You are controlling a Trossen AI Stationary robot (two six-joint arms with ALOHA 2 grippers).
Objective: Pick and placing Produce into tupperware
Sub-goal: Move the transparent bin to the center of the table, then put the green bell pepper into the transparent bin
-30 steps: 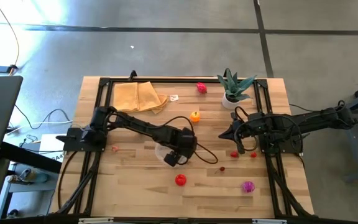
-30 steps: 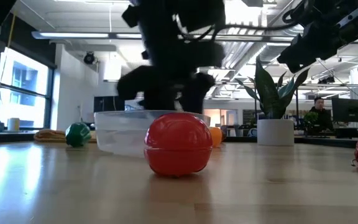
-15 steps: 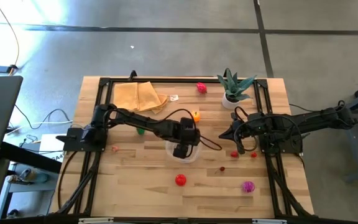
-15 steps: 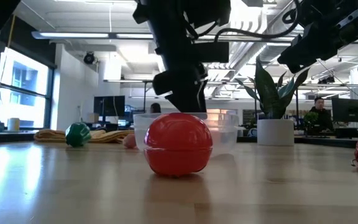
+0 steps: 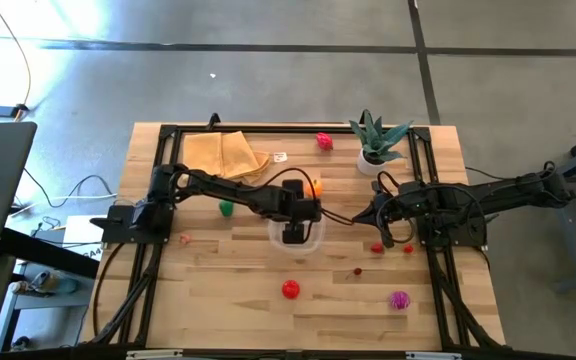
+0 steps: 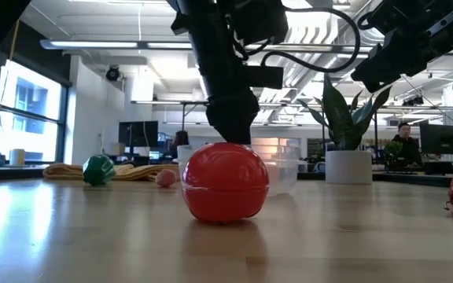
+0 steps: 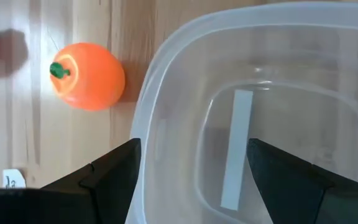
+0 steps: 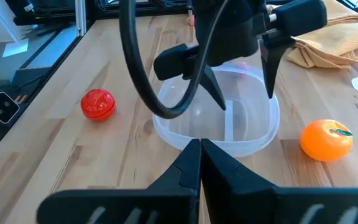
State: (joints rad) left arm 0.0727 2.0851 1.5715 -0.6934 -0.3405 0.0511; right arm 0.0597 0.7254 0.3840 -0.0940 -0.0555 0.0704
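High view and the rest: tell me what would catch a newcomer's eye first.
The left gripper, at the table's middle, straddles the clear tupperware's wall, still open, one finger inside and one outside. An orange toy fruit sits just beside the container, and a red tomato-like ball fills the low view's foreground. The right gripper waits shut near the potted plant.

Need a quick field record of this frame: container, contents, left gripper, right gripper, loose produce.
container: clear tupperware, mid-table
contents: nothing in it, per left wrist view
left gripper: fingers straddle the tupperware's wall, one inside, one outside
right gripper: shut, holds nothing, right of the tupperware
loose produce: orange fruit beside the tupperware; red ball toward the front edge; green piece under the left arm; magenta piece front right
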